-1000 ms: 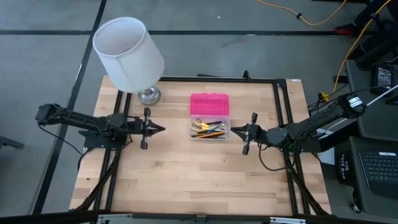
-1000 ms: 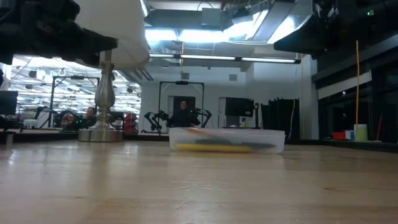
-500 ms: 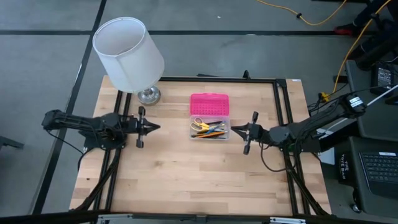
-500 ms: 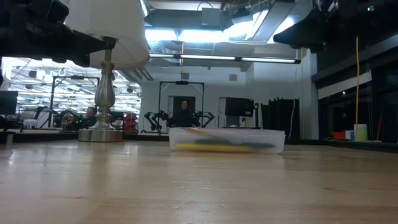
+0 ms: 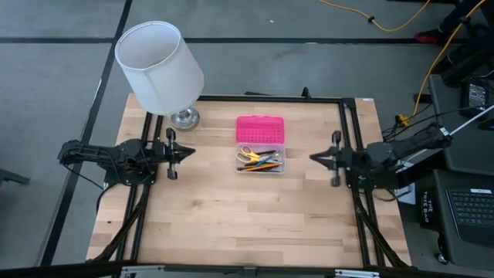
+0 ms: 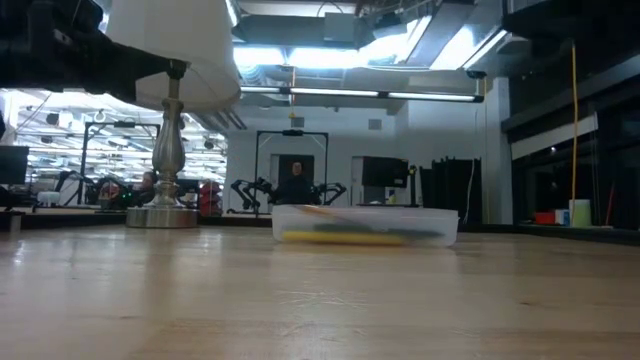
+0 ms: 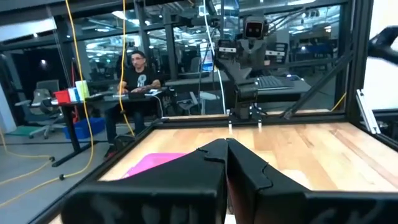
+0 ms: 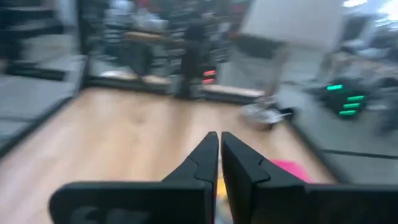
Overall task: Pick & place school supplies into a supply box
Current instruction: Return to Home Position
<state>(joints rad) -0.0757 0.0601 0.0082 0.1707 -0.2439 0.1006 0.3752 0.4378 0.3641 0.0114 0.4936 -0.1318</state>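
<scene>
Your left claw (image 5: 188,152) hangs over the tabletop's (image 5: 231,220) left side, fingers pinched together, holding nothing. At centre, the supply box (image 5: 260,128) lies open, pink lid folded far, with the school supplies (image 5: 258,160) inside its clear tray. Right of it, apart, your right claw (image 5: 313,157) is likewise pinched and empty.

Pink-lidded clear supply box (image 5: 260,128), school supplies (image 5: 258,160) — yellow, orange, black — white lamp (image 5: 158,62), pale wood table (image 5: 247,216)

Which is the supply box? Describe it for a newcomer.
On the wooden table, look right of the white-shaded lamp, near the middle. The supply box is a clear tray holding pens; its bright pink lid is the only pink thing.
</scene>
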